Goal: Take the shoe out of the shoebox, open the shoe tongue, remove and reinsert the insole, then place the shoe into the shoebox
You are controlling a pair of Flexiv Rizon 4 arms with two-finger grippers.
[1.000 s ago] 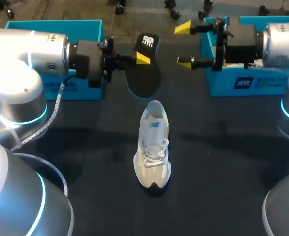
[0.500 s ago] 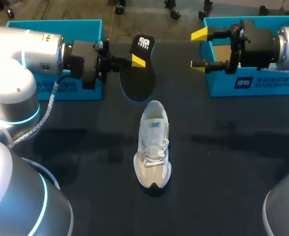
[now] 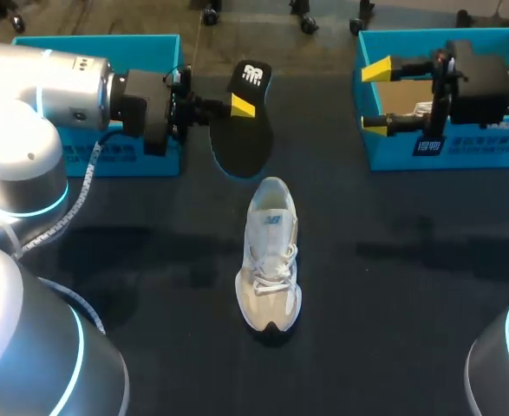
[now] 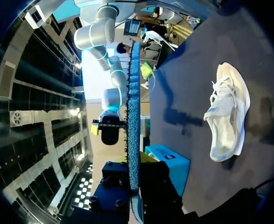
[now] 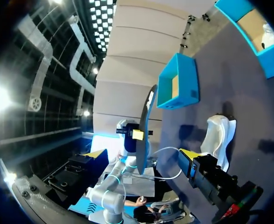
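1. Spanning the whole scene: black table point(image 3: 410, 295); bears everything listed below.
2. Enters from the left as the left arm point(image 3: 46, 87), stretched level above the left blue box point(image 3: 89, 43); enters from the right as the right arm point(image 3: 497, 82), level above the right blue box point(image 3: 462, 156).
3. Stand open at the table's far corners, well apart: both boxes, tan inside in the right wrist view.
4. Lies alone mid-table, nearer the robot than the boxes: pale shoe point(image 3: 270, 260), upright on its sole, laced, toe toward the robot, apart from both grippers.
5. Hangs in the air just beyond the shoe's heel: black insole point(image 3: 241, 139), out of the shoe, held roughly level, logo end away from the robot; shows edge-on in the left wrist view.
6. Pinches that insole near its logo end from both sides: left gripper point(image 3: 241, 106).
7. Hovers at the right blue box's inner edge: right gripper point(image 3: 375, 98), yellow tips spread wide, nothing between them.
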